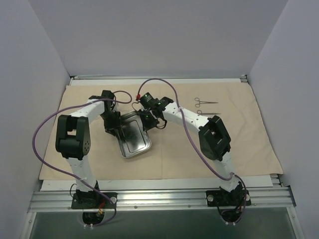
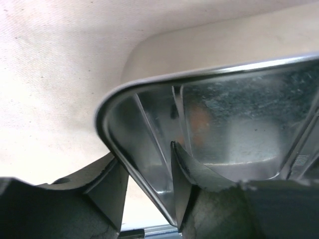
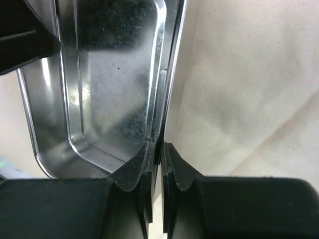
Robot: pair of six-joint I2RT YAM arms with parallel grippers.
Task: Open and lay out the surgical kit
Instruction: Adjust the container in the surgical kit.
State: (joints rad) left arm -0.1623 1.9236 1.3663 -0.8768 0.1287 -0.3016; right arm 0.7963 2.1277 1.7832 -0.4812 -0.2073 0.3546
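The beige cloth wrap [image 1: 239,144] lies spread flat over the table. The steel tray [image 1: 134,137] sits on it at the centre and looks empty. My left gripper [image 1: 112,124] is at the tray's left rim; in the left wrist view [image 2: 144,154] its jaws are apart, one finger [image 2: 107,189] outside and one inside the tray [image 2: 239,114], with a gap beside the rim. My right gripper [image 1: 149,117] is shut on the tray's far right rim; in the right wrist view [image 3: 157,145] the thin rim of the tray [image 3: 109,74] is pinched between the pads. Two ring-handled forceps [image 1: 205,102] lie on the cloth at the back right.
The second forceps [image 1: 208,113] lies just below the first, close to my right arm's elbow. Grey walls close in the left, right and back sides. A metal rail [image 1: 159,196] runs along the near edge.
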